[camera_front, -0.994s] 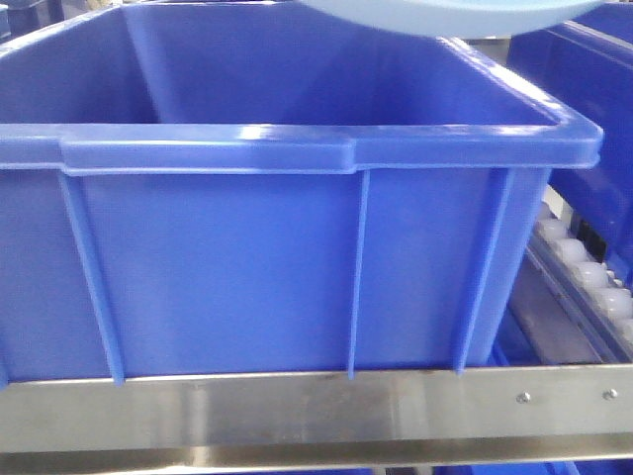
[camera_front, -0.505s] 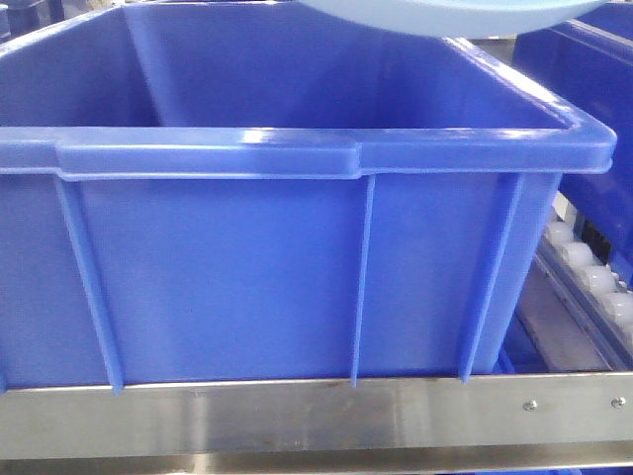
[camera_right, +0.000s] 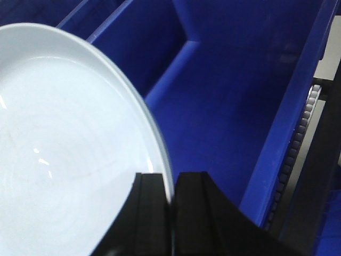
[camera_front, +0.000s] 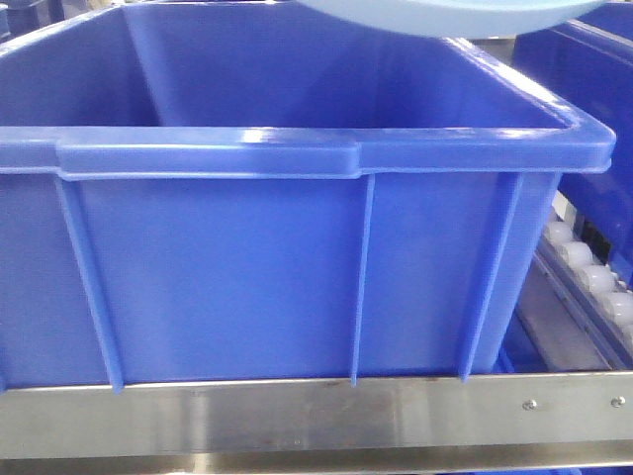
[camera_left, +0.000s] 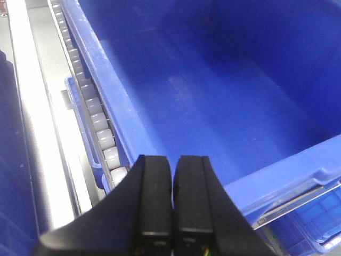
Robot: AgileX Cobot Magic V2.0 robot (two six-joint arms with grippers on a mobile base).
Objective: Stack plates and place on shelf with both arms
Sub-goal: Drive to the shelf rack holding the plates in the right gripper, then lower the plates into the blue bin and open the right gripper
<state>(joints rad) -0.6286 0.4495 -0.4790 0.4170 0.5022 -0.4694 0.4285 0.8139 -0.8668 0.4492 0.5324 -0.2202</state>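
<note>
Right hand (camera_right: 171,182) first: its two black fingers (camera_right: 152,213) are clamped on the rim of a large round pale bluish-white glossy plate (camera_right: 69,149), and the rim's edge runs down into the narrow slot between them. From that grip the plate spreads up and to the left of the hand, hanging over the open inside of a big blue plastic crate (camera_right: 224,106).

Left hand (camera_left: 173,165) has its fingers pressed together with only a thin seam between, and nothing sits in it. It hovers above the crate's near corner rim, just beside a line of white rollers (camera_left: 101,128).

In the front view only a sliver of the plate's underside shows at the top edge, above the crate's far right part. The crate stands on the shelf, a brushed stainless-steel rack level (camera_front: 297,416) whose flat front rail runs under the crate's front wall. Two small screws (camera_front: 531,404) sit near the rail's right end.

The plate is cut off at the left and bottom of the right wrist view, and I cannot tell whether a second plate lies under it. Neither hand appears in the front view.
</note>
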